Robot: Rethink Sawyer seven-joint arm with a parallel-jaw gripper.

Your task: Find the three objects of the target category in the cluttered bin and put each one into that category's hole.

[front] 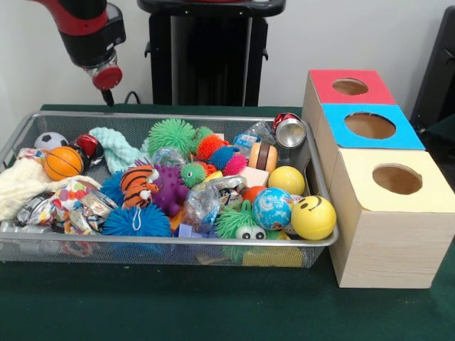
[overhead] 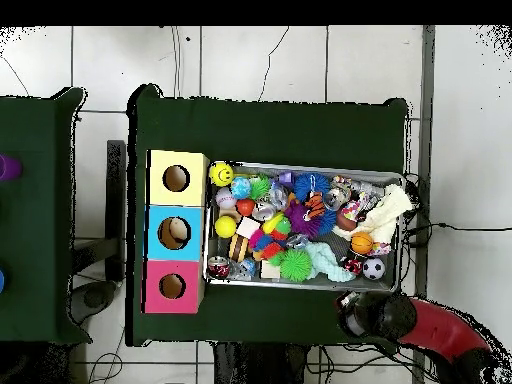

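Arm [front: 89,35] is parked off the bin's [front: 170,118] corner — jaw state can't be told. A top-lying ball like the yellow smiley [front: 313,217] is best targeted first.

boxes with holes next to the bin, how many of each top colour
Red-topped box: 1
Blue-topped box: 1
Yellow-topped box: 1
Total: 3 boxes, each with one round hole in its top, standing in a row beside the wire bin.
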